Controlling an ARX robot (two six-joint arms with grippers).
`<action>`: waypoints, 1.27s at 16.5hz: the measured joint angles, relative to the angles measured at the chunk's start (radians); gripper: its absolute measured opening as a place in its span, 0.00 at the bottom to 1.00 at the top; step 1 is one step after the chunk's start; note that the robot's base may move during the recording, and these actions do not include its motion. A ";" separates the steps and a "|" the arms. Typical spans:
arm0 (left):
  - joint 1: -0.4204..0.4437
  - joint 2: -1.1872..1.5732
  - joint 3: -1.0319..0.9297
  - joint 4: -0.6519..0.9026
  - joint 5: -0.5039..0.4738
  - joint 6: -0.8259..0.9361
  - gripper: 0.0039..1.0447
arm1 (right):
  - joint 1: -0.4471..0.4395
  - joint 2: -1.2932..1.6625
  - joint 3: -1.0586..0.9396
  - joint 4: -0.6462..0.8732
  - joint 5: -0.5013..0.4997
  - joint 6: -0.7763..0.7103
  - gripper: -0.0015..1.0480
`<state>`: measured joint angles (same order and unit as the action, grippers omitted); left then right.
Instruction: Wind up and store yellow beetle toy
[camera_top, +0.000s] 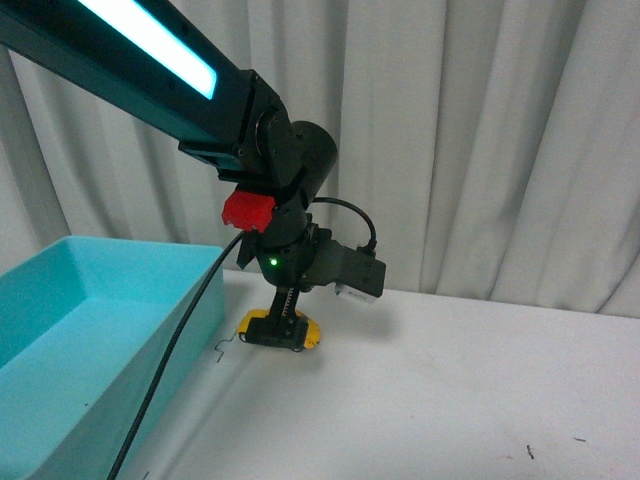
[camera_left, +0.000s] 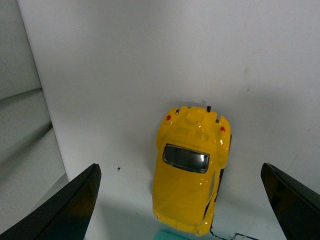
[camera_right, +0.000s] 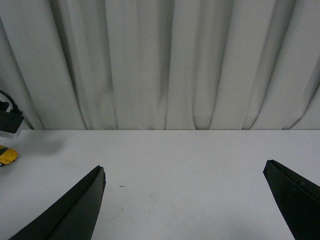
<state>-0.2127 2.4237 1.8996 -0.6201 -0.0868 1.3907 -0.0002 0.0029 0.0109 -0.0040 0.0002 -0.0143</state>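
Observation:
The yellow beetle toy (camera_left: 192, 175) rests on the white table, a small rounded car with a dark window. My left gripper (camera_top: 280, 332) hangs just above it, open, its black fingers (camera_left: 65, 210) spread wide on either side without touching it. From the front only the car's yellow ends (camera_top: 312, 336) show past the gripper. My right gripper (camera_right: 185, 200) is open over bare table far from the toy, and a sliver of the yellow beetle toy (camera_right: 7, 156) shows at the edge of its view.
A light blue plastic bin (camera_top: 70, 330) stands on the table to the left of the toy, its near wall close to the left arm's black cable (camera_top: 170, 360). White curtains (camera_top: 480, 140) hang behind the table's far edge.

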 joint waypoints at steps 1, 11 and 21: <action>0.006 0.011 0.014 -0.016 -0.011 0.009 0.94 | 0.000 0.000 0.000 0.000 0.000 0.000 0.94; 0.024 0.077 0.035 -0.001 -0.018 0.031 0.46 | 0.000 0.000 0.000 0.000 0.000 0.000 0.94; 0.005 -0.148 -0.087 -0.042 0.171 -0.132 0.38 | 0.000 0.000 0.000 0.000 0.000 0.000 0.94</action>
<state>-0.2073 2.2757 1.8126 -0.6624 0.0841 1.2591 -0.0002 0.0029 0.0109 -0.0040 0.0002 -0.0143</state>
